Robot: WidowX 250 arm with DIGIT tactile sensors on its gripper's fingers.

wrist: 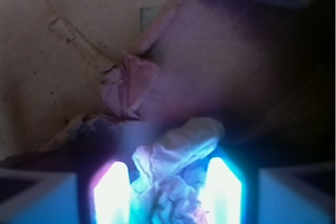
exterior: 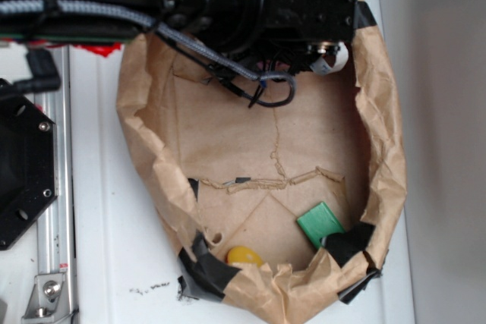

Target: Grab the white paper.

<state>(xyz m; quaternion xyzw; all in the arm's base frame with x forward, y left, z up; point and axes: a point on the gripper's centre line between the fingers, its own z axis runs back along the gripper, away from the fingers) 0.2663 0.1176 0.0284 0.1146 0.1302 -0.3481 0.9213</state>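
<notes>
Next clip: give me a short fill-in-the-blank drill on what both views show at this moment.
1. In the wrist view the white paper sits ___ the two fingers.
2. The small block in the brown bag is ___ in color.
3. The round object near the bag's taped rim is ___.

Missing words: between; green; yellow

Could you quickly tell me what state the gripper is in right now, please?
Gripper: fingers apart, with the white paper between them; whether they grip it cannot be told.
</notes>
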